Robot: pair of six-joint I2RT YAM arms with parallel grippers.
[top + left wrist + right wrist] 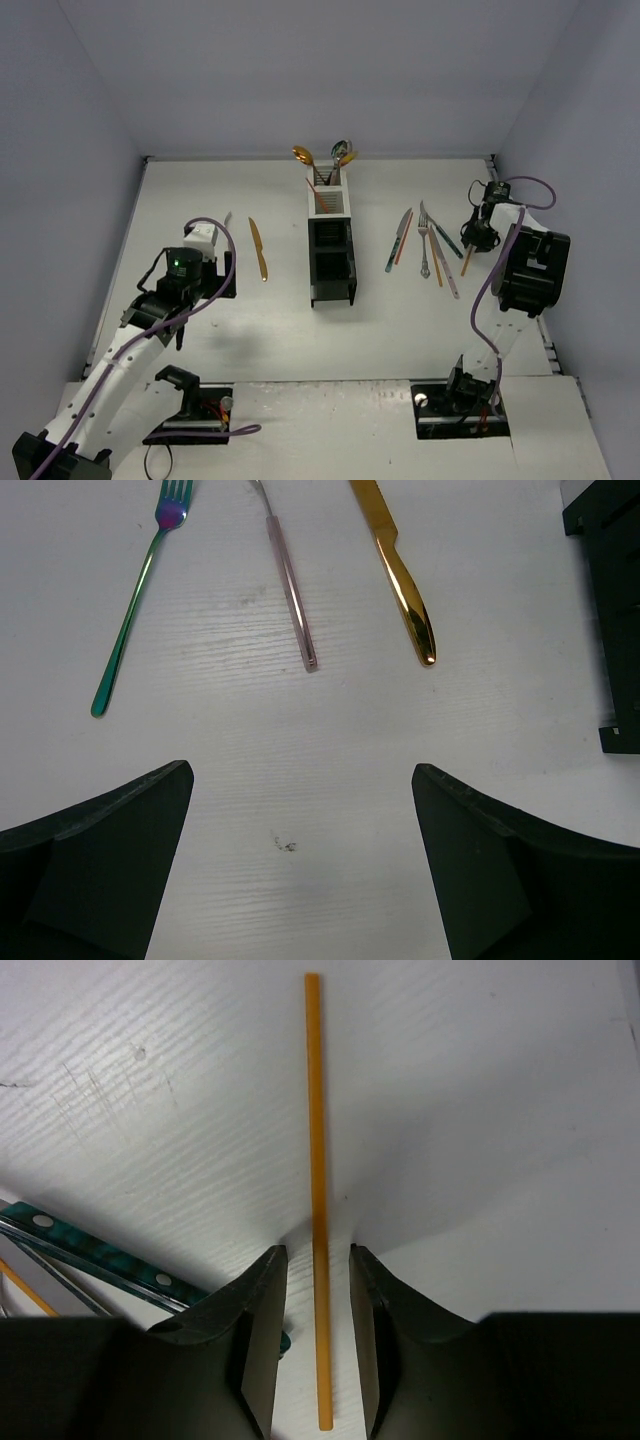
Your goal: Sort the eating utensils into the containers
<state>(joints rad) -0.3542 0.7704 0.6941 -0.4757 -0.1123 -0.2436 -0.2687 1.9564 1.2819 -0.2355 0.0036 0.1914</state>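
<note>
eating utensils (425,245) lie on the worktop (260,320) right of the containers (331,250), where only the right wrist view shows the right fingers (262,1340) narrowly parted astride an orange handle (318,1160), not yet pinching, while the left fingers (100,870) gape released just near of a gold knife (400,580), teal fork (130,620) and pink handle (293,590).

Robotics lab test cell: bare pale walls (320,80) are enclosing the white table (400,330) ahead of bolted-down arms (130,350).
</note>
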